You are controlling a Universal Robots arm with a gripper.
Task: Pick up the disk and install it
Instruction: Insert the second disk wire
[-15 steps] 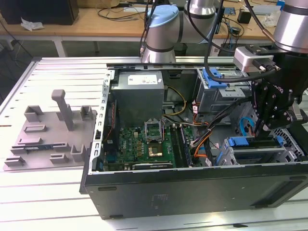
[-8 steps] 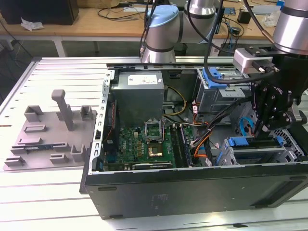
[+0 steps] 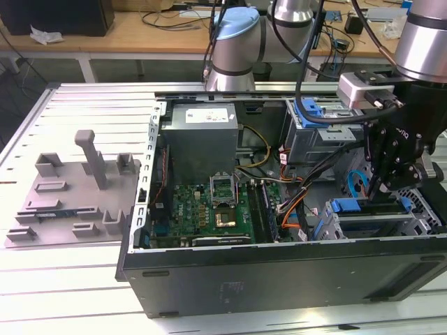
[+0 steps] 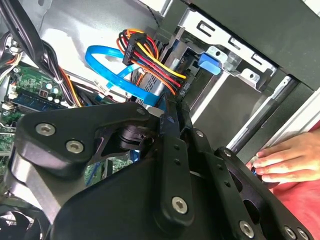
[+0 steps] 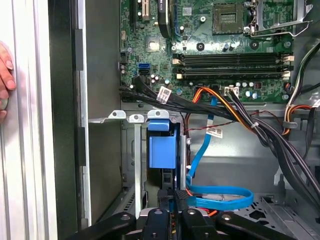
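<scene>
matt black pincer (image 4: 172, 117) — glossy blue cable (image 5: 220, 192), bare-metal cage (image 5: 130, 150)

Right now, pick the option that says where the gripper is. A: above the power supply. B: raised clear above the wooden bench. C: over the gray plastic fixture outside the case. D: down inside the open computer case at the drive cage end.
D: in the exterior view the gripper reaches into the open computer case, beside the drive cage, far from the gray fixture.

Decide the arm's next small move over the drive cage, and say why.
Probably open to let go of the disk, then lift up and away: the pincer sits close to the disk, lined up in the drive cage. Go gently; a blue cable loops alongside and a hand rests nearby.
</scene>
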